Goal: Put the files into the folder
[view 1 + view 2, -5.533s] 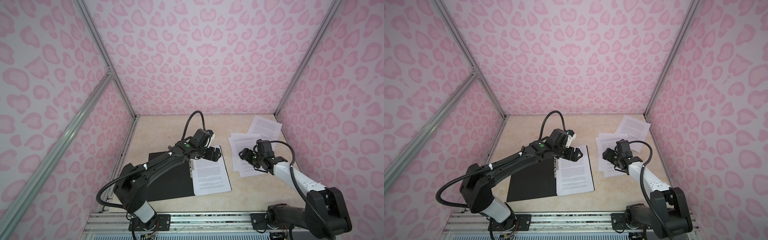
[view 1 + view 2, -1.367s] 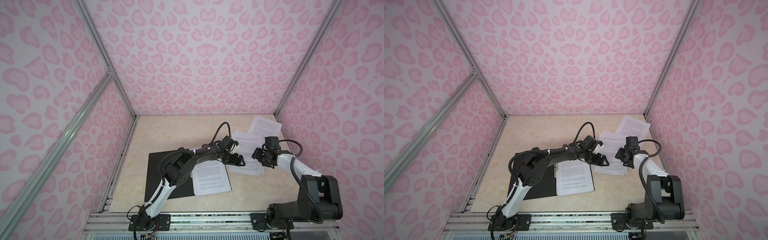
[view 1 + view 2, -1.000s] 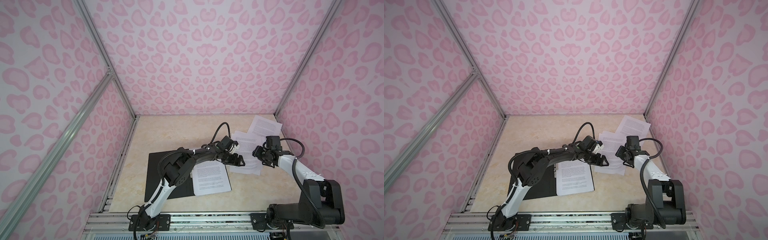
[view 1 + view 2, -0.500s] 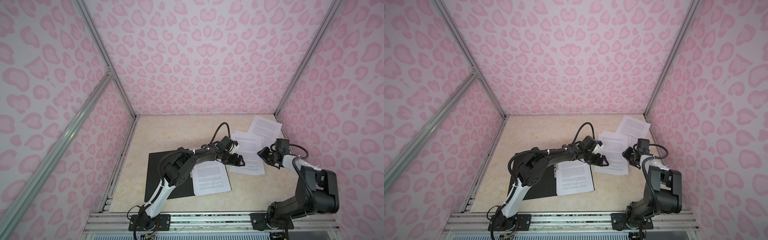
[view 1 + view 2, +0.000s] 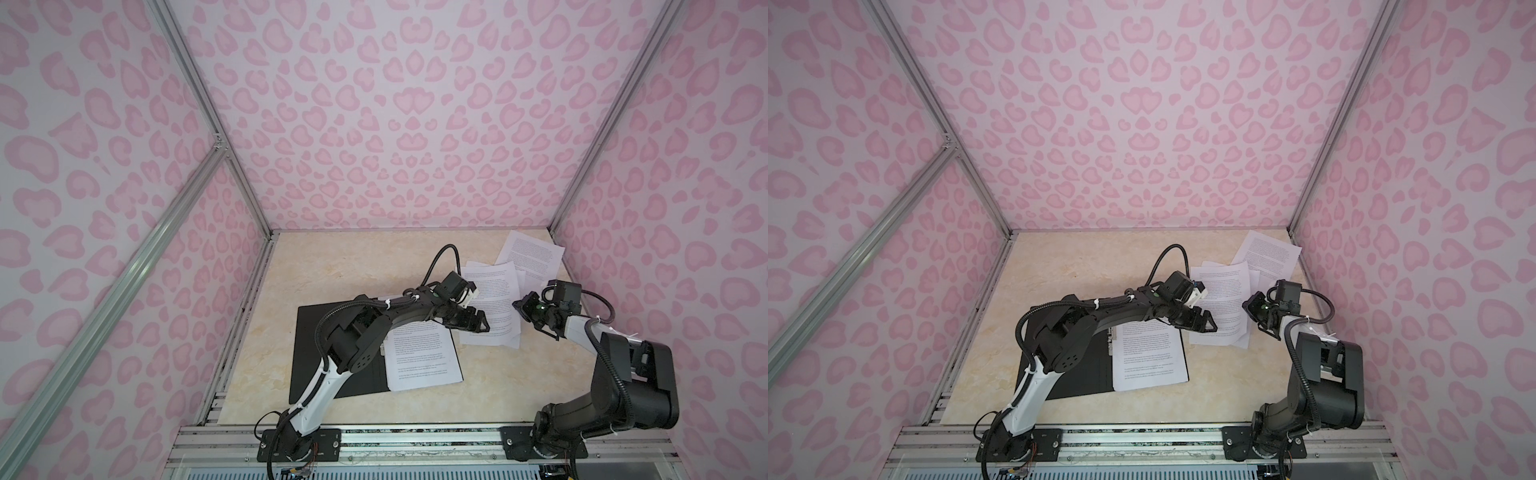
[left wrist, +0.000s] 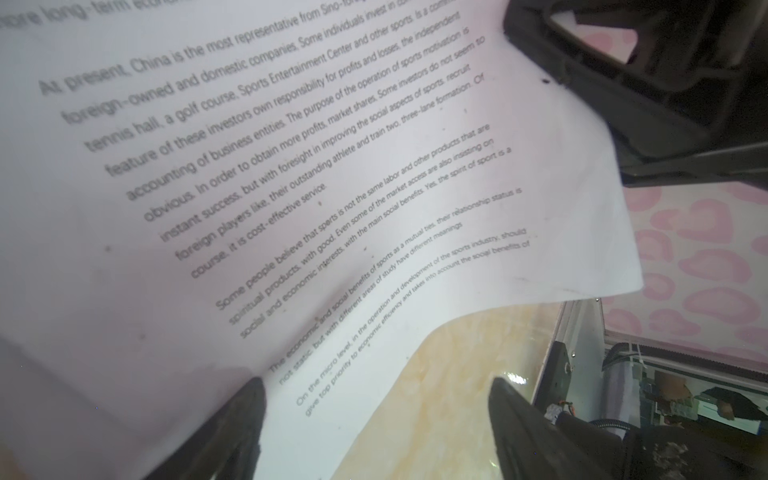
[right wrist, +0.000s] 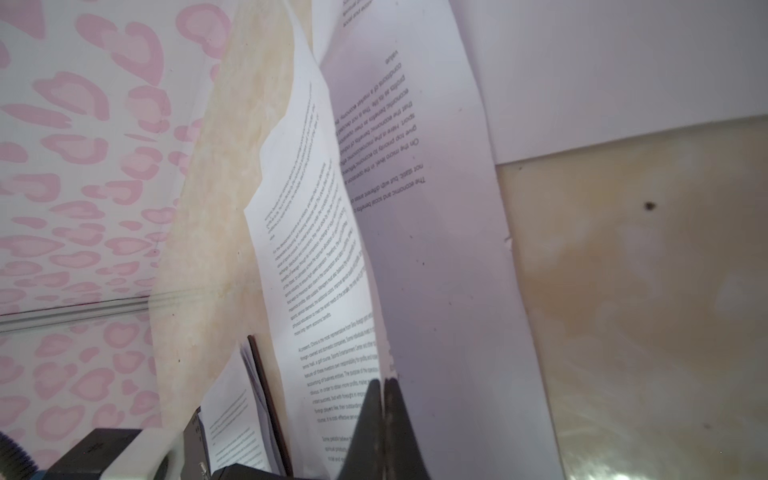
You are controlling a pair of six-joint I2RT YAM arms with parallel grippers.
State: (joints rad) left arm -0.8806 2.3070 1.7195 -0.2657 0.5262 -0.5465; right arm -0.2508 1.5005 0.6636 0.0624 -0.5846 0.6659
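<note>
Files, loose white paper sheets printed with dense black text, lie mostly in a fanned pile on the right of the beige marbled tabletop. The pile is near the thin folder, which lies open with its matte black inside facing up. One printed sheet already rests flat on the folder's right half, just beside the metal spine clip, so I judge the job begun but far from done.

My right gripper is pinched tight on the right edge of the pile's top sheet. In the right wrist view its black fingertips meet with the paper's edge between them. I hold it by the edge because a flat sheet offers nothing else to grasp. The paper is thin and limp, so it bows, and in the left wrist view its free corner curls up off the table.

My left gripper stands with its jaws wide apart and holds nothing, low at the pile's left edge. I judge it is there to steady the sheets beneath, since smooth paper clings and slides together.
</note>
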